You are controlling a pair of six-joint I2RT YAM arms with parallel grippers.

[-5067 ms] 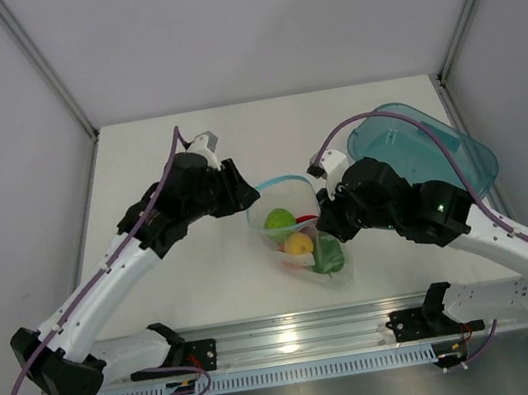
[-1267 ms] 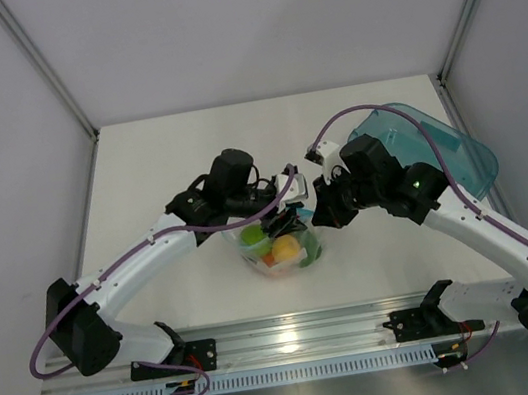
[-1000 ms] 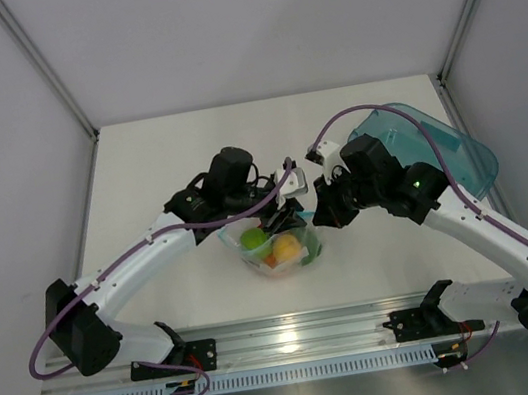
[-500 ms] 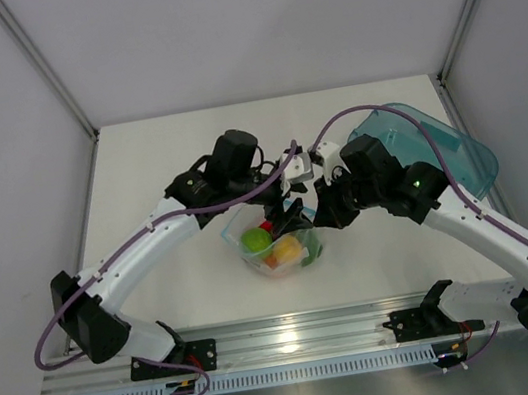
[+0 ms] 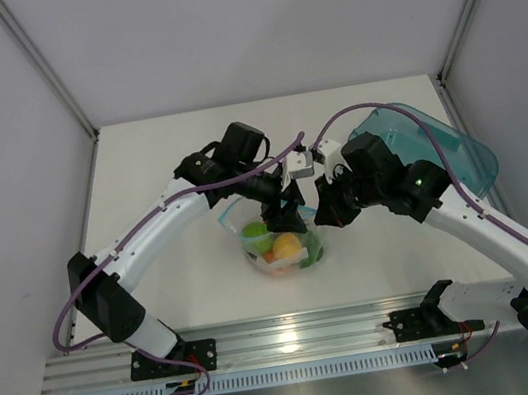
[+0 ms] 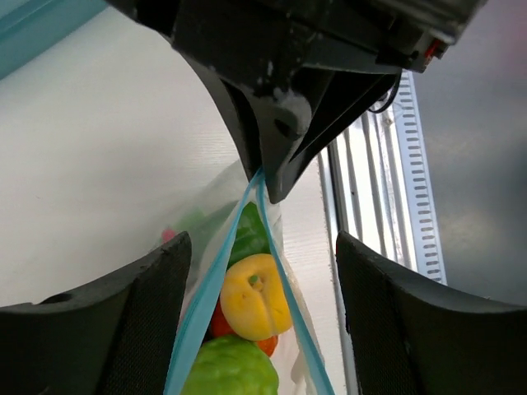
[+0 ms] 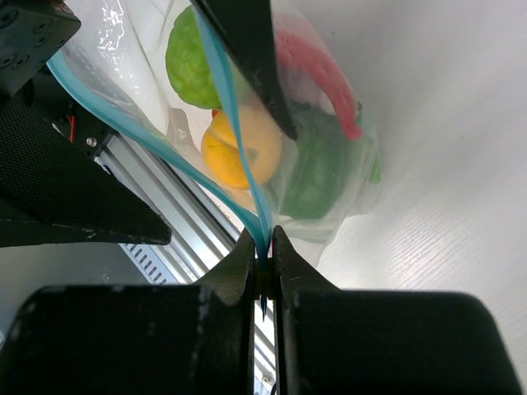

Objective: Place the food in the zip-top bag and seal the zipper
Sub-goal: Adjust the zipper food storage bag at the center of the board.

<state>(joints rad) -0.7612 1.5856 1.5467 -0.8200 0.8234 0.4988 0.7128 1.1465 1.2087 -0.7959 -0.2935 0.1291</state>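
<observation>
Against the frame five seconds back: the zip-top bag [image 5: 278, 249] sits further left and closer to the table's [image 5: 156, 155] near edge, bunched up. Its mouth, then a wide loop, is now a narrow slit. The left arm reaches further right than a second ago. The left gripper [image 5: 283, 216] has moved off the mouth's left side to just beside the right gripper [image 5: 326, 213], and its jaws stand wider.

Left gripper: released, jaws spread wide and straddling the bag mouth. One blue strip runs just beside the left pad [image 6: 123, 329]; cannot tell if it touches.

Right gripper: clenched on the end of the zipper [image 6: 278, 247], fingers pressed together where the two strips meet.

The bag is in the middle of the table, near the front rail, between the two grippers. It is clear and crinkled. The blue strips fan apart away from the pinch, so the mouth is not closed along its length.

Contents: lemon [image 6: 251, 296], green lime [image 6: 230, 370], green pepper [image 7: 317, 173], red pepper [image 7: 321, 74].

The teal tray [image 5: 437, 143] is at the far right, well apart from the bag.
</observation>
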